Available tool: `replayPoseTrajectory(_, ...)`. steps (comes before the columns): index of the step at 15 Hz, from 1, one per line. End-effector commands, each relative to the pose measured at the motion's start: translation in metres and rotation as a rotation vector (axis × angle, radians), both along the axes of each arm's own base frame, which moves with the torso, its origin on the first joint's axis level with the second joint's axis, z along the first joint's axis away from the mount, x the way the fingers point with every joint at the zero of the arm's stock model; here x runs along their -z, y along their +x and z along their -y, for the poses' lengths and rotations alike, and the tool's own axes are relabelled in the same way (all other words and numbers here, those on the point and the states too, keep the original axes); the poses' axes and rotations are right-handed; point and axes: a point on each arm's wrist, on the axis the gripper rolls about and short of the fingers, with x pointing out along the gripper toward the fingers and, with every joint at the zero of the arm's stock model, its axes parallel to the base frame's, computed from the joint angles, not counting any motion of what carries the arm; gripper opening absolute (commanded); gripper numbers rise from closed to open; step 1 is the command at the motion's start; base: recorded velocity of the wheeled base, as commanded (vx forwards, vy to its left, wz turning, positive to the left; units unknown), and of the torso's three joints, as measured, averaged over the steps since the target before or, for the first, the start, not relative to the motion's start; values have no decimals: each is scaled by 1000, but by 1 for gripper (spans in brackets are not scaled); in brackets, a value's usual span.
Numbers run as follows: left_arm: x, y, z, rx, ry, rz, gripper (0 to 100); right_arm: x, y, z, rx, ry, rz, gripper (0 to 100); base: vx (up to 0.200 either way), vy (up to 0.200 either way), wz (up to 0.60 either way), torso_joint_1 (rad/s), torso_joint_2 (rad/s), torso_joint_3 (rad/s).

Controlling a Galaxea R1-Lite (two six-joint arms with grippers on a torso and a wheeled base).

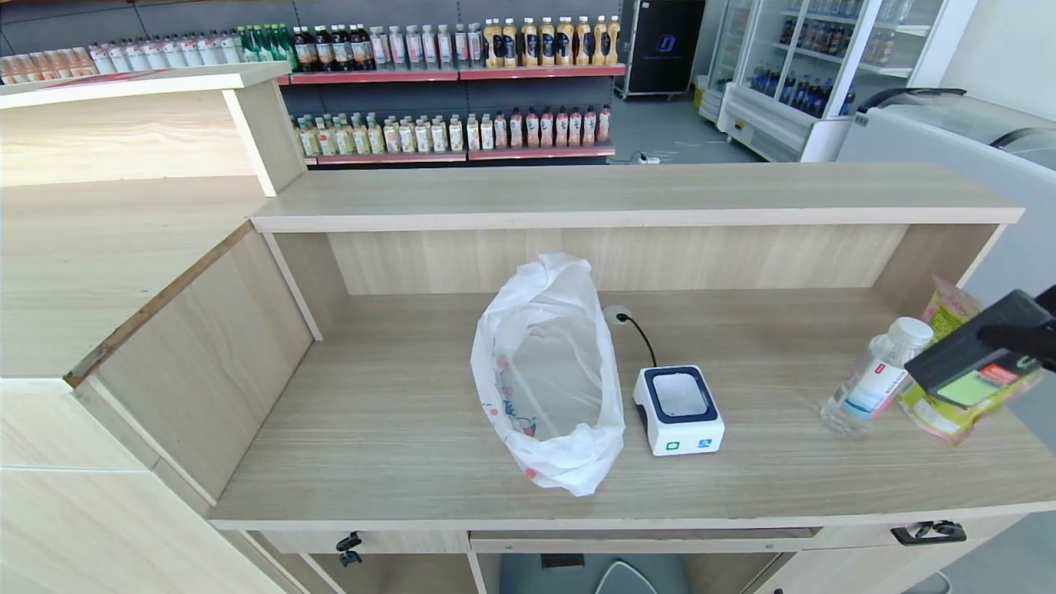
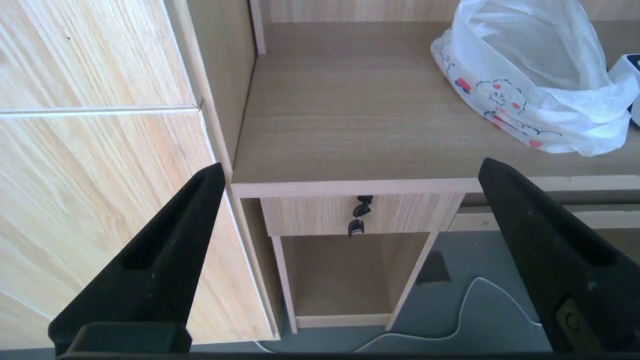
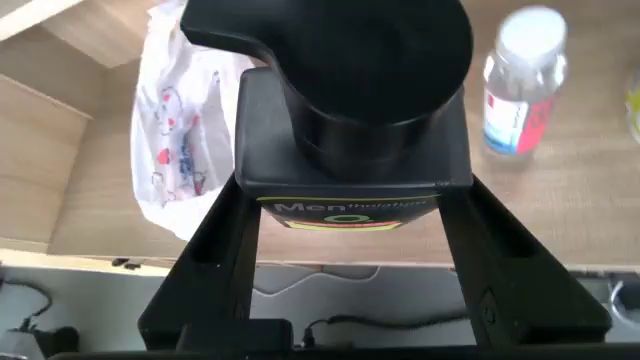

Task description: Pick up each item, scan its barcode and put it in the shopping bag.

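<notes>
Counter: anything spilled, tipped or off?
Nothing stands out. The bag lies open beside the scanner, the bottle stands upright with the pouch beside it at the counter end; no spill. The right gripper holds a black item.

The right gripper (image 1: 1021, 340) runs off the head view's right edge, so only part of it shows on the dark rectangular box with a green and red label (image 1: 973, 363). That box covers the middle of the green-yellow crinkled snack pouch (image 1: 947, 419). In the left wrist view the white plastic shopping bag (image 2: 530, 80) is cropped by the picture's edges. From the right wrist, the box hides one side of the bag. The label's print is partly readable there, starting with "Men".
</notes>
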Motion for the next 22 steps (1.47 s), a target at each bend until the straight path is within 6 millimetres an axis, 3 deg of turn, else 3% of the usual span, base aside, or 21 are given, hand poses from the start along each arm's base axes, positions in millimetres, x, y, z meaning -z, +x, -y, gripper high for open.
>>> replayPoseTrajectory(1, 0, 0, 0, 0, 0, -1, 100, 3, -17, 5, 110, -5, -38, 0, 0, 0, 0, 0, 0, 0)
replayPoseTrajectory(5, 0, 0, 0, 0, 0, -1, 100, 7, -17, 4, 217, -117, -108, 0, 0, 0, 0, 0, 0, 0)
replayPoseTrajectory(8, 0, 0, 0, 0, 0, -1, 100, 7, -18, 2, 187, -190, -103, 0, 0, 0, 0, 0, 0, 0)
replayPoseTrajectory(12, 0, 0, 0, 0, 0, -1, 100, -4, -11, -17, 61, -196, -52, 0, 0, 0, 600, -1, 2, 5)
replayPoseTrajectory(16, 0, 0, 0, 0, 0, -1, 100, -11, 23, -23, 84, -17, -100, 0, 0, 0, 600, 1, 4, 6)
replayPoseTrajectory(18, 0, 0, 0, 0, 0, -1, 100, -11, 39, -21, 103, 67, -113, 0, 0, 0, 0, 0, 0, 0)
replayPoseTrajectory(22, 0, 0, 0, 0, 0, -1, 100, 10, 56, -22, 88, 84, -204, 0, 0, 0, 0, 0, 0, 0)
